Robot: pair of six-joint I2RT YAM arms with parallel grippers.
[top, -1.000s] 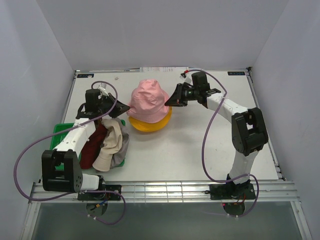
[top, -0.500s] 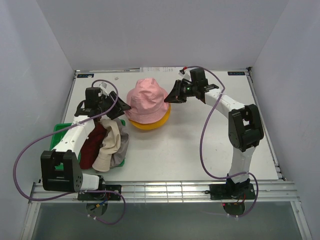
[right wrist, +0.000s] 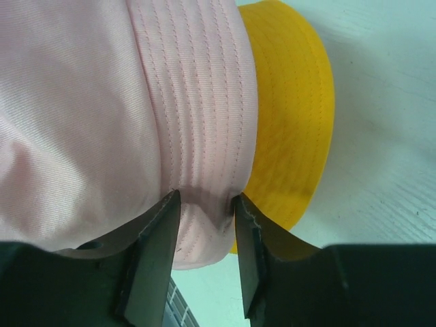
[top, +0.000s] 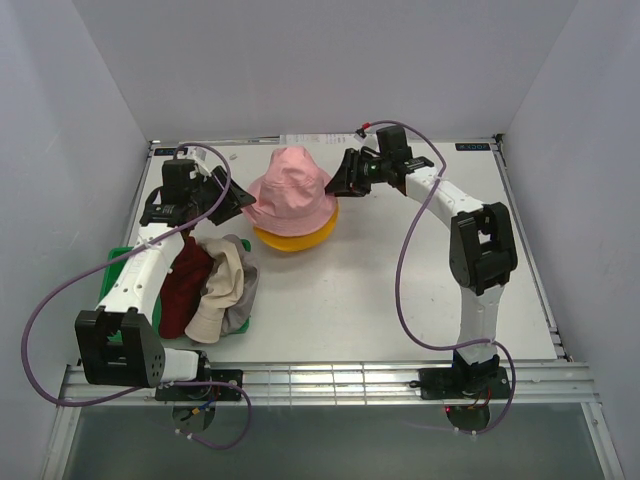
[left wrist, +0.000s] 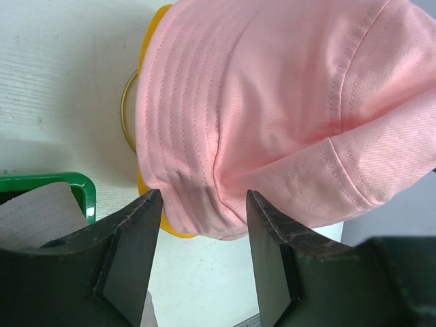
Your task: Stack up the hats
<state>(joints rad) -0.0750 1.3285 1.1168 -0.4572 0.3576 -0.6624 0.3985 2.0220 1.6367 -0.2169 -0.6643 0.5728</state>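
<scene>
Currently: pink hat (left wrist: 286, 102), seated over yellow-orange hat (right wrist: 293, 122), its brim lying between the parted jaws of left gripper (left wrist: 202, 196) and, less widely parted, right gripper (right wrist: 203, 197), neither pinching; advised: back both straight off, jaws wide, to avoid dragging it crooked.

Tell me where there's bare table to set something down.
Free: the table's middle, between the hat pile and the right arm; also the strip right of that arm. Crowded: around the pink hat and the green tray.
</scene>
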